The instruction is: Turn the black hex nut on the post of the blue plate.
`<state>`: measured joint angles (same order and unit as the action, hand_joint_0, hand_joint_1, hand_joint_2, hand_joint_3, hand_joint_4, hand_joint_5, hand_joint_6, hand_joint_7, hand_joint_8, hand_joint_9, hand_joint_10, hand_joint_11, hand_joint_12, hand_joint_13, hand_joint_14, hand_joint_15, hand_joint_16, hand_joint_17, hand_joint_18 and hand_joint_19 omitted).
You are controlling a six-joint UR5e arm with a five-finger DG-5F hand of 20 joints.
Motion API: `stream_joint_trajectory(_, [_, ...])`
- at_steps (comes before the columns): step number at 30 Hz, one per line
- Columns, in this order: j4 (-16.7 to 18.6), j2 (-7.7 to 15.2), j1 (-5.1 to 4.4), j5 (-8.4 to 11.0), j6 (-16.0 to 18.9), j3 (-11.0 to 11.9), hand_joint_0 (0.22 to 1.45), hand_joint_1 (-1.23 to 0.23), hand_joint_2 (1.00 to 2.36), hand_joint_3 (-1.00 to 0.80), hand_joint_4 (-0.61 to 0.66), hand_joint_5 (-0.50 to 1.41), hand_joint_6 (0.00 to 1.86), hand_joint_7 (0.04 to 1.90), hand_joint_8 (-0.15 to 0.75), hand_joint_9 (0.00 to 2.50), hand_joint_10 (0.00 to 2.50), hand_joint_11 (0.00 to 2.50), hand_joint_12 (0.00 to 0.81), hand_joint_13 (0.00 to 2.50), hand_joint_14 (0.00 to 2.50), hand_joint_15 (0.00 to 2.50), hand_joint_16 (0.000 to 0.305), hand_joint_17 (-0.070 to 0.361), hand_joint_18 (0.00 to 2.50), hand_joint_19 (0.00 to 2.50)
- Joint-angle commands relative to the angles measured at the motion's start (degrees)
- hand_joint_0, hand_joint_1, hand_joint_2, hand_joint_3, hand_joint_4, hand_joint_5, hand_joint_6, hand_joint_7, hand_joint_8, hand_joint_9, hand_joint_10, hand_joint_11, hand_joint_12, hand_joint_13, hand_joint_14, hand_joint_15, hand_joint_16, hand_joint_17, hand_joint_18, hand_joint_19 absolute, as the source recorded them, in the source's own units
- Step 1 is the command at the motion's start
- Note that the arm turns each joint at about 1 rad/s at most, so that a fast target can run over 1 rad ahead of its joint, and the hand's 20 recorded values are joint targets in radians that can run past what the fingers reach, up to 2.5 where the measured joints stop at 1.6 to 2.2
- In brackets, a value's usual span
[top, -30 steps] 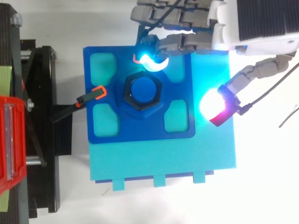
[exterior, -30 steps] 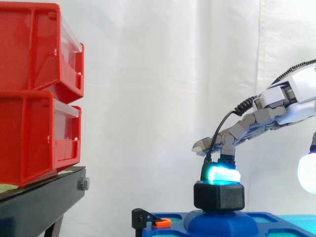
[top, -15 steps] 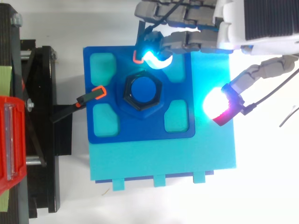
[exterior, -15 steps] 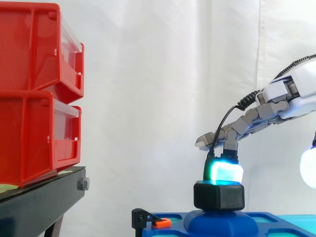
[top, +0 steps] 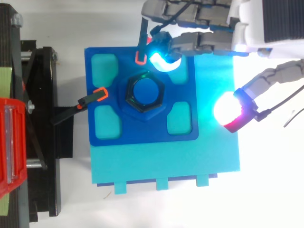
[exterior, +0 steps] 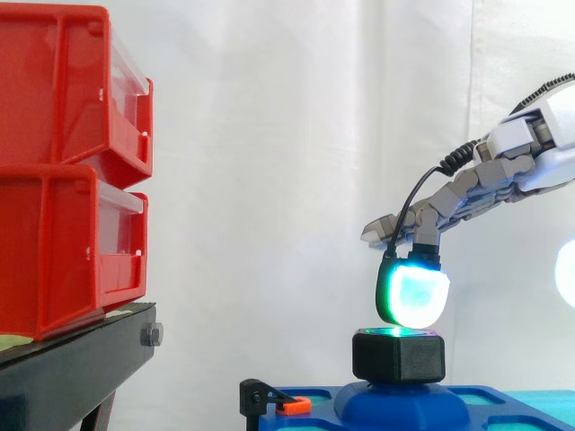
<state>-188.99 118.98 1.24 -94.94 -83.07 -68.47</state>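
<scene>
Matt black hex nut, glossy plastic red bins.

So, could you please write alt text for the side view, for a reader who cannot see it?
The robot hand, reaching in from the right, holds a glowing fingertip close above the black hex nut on the post of the blue plate. Two stacked red bins sit on a black stand at the left, before a white curtain.

A turquoise board lies flat on a white surface and carries a blue plate on its top. Just beside it, a black stand bears two stacked red bins.
</scene>
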Motion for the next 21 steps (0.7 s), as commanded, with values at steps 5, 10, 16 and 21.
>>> stream_joint_trajectory(5, [-1.2, -0.1, 0.34, -0.07, 0.7, 0.0, 0.39, -0.82, 1.0, -0.5, 0.16, -0.28, 0.5, 0.7, 0.173, 0.0, 0.0, 0.0, 0.33, 0.04, 0.0, 0.0, 0.046, 0.104, 0.11, 0.05])
stream_joint_trajectory(10, [0.1, -0.1, 0.61, -0.24, 5.2, 0.4, 0.45, -0.91, 1.0, -0.5, 0.1, -0.3, 0.5, 0.7, 0.13, 0.0, 0.0, 0.0, 0.3, 0.0, 0.0, 0.0, 0.042, 0.094, 0.0, 0.05])
stream_joint_trajectory(16, [4.9, 0.1, 0.34, -0.24, 8.9, 0.4, 0.48, -0.97, 1.0, -0.5, 0.04, -0.3, 0.5, 0.66, 0.111, 0.0, 0.0, 0.0, 0.29, 0.0, 0.0, 0.0, 0.04, 0.09, 0.0, 0.01])
stream_joint_trajectory(21, [6.3, 0.7, 0.17, -0.33, 9.4, 0.4, 0.49, -0.98, 1.0, -0.5, 0.01, -0.3, 0.5, 0.64, 0.106, 0.0, 0.0, 0.0, 0.289, 0.0, 0.0, 0.0, 0.04, 0.089, 0.0, 0.0])
